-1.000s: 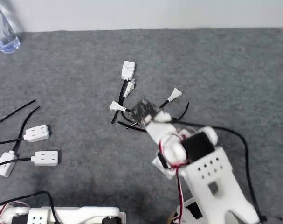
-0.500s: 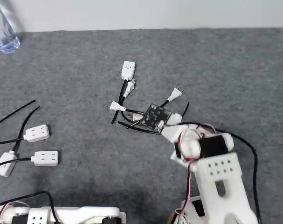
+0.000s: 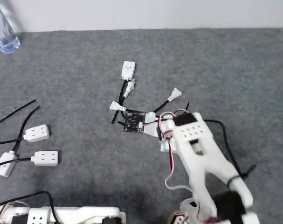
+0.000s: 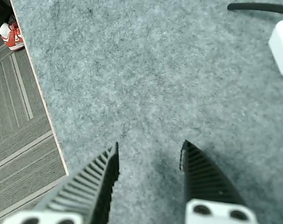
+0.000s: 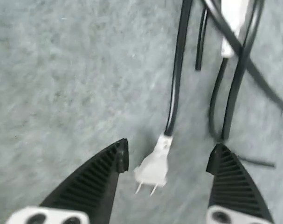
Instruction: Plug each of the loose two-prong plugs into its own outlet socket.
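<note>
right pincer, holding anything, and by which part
Nothing: the right pincer is open, and a two-prong plug lies loose on the carpet beneath it.

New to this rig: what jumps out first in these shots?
The right gripper hangs open astride a white two-prong plug among tangled black cords mid-table. White outlet sockets lie apart from it, at the high view's left. The left gripper sits open over bare grey carpet by the table edge.
</note>
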Robot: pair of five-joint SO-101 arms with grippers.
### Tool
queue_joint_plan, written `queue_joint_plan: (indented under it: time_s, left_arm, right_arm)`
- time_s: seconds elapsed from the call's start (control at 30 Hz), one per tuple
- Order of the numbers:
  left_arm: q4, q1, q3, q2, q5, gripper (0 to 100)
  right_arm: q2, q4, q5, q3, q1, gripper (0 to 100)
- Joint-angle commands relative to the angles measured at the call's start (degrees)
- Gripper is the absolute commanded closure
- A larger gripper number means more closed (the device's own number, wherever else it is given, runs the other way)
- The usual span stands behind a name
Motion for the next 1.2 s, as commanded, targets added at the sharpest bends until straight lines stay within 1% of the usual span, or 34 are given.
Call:
queue_joint_plan:
  time_s: [0.0, 0.07, 0.2, 0.27, 0.33, 0.5, 0.6, 0.73, 0.93, 0.97, 1.03, 1.17]
  left_arm:
    - [-0.1, 0.3, -0.4, -0.4, -0.5, 80]
    - [-0.1, 0.3, -0.4, -0.4, -0.5, 80]
    - [-0.1, 0.3, -0.4, -0.4, -0.5, 80]
    - [-0.1, 0.3, -0.4, -0.4, -0.5, 80]
    - [-0.1, 0.3, -0.4, -0.4, -0.4, 80]
    - [-0.1, 0.3, -0.4, -0.4, -0.4, 80]
    - [-0.1, 0.3, -0.4, -0.4, -0.4, 80]
    - [-0.1, 0.3, -0.4, -0.4, -0.4, 80]
    - [-0.1, 0.3, -0.4, -0.4, -0.4, 80]
    - [-0.1, 0.3, -0.4, -0.4, -0.4, 80]
    - [-0.1, 0.3, -0.4, -0.4, -0.4, 80]
    - [-0.1, 0.3, -0.4, -0.4, -0.4, 80]
  right_arm:
    - [4.9, -2.2, 4.4, -6.3, -0.6, 73.0]
    - [7.3, -2.3, 6.2, -8.4, -0.6, 70.3]
    - [9.6, -2.0, 6.7, -11.8, -0.5, 56.6]
    - [10.3, -1.9, 8.3, -12.0, -0.7, 53.0]
    - [10.9, -1.9, 10.4, -12.0, -1.9, 53.1]
    - [13.8, -4.0, 10.8, -12.6, -4.4, 53.1]
    - [17.5, -6.5, 12.9, -13.2, -4.3, 53.1]
    - [23.5, -9.6, 13.5, -16.5, -3.4, 53.1]
    - [33.4, -9.1, 13.3, -26.5, -1.1, 53.8]
    - [34.7, -9.1, 13.3, -27.6, -0.6, 56.0]
    - [36.5, -9.1, 13.3, -29.2, 0.3, 65.4]
    - [37.1, -9.1, 13.3, -29.8, 0.7, 95.0]
